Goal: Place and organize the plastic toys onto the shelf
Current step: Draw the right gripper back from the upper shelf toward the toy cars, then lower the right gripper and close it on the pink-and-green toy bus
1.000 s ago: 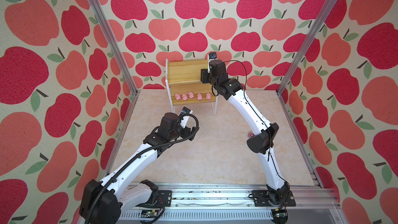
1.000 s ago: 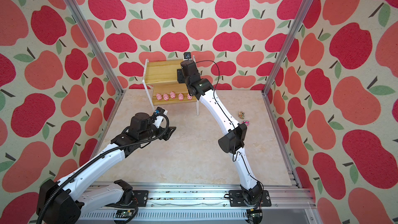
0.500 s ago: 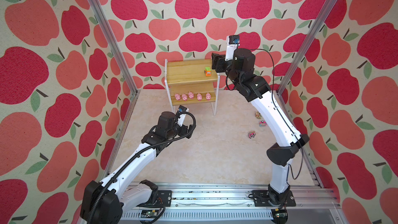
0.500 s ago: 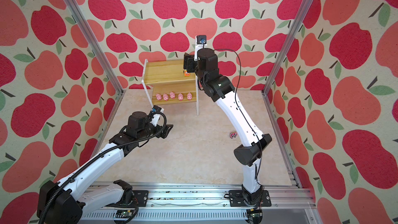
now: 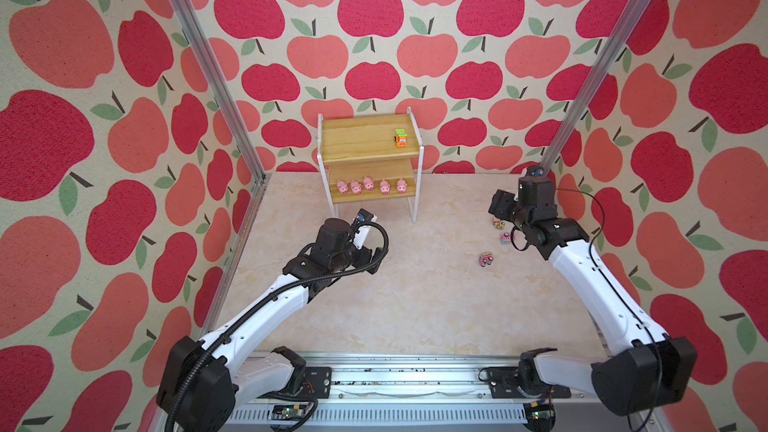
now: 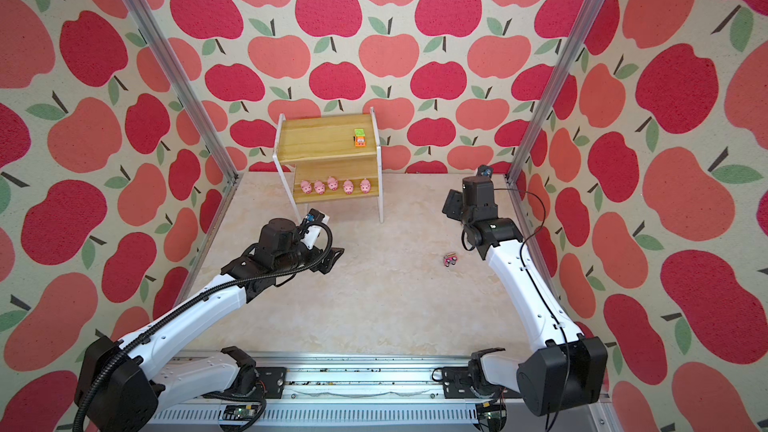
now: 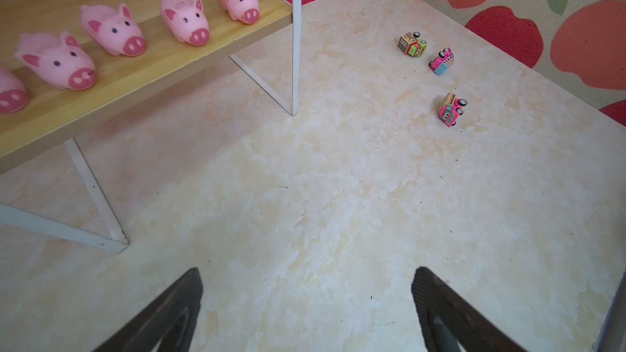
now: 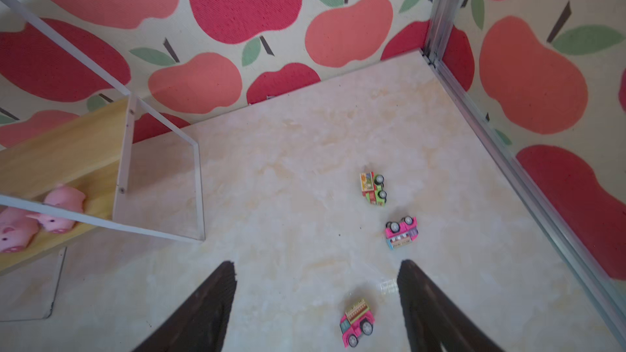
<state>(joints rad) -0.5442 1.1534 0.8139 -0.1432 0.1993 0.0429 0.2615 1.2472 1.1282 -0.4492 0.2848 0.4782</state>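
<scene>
On the lower board of the shelf [image 5: 365, 147], five pink pigs [image 5: 369, 185] stood in a row, snouts facing forward. On the top board, near its right end, sat an orange-and-green truck [image 5: 400, 137]. Three more trucks lay on the marbled tabletop [image 5: 415, 305], well to the right of the shelf. They were a green truck [image 8: 372, 188], a pink-and-blue truck [image 8: 401, 232] just beside it (both tipped on their sides), and a pink truck [image 8: 357, 321] a little apart. The right gripper [image 8: 317, 265] hung above them with its jaws spread and empty, the pink truck lying below the gap. The left gripper [image 7: 306, 275] hovered over bare tabletop in front of the shelf, jaws wide apart, holding nothing.
</scene>
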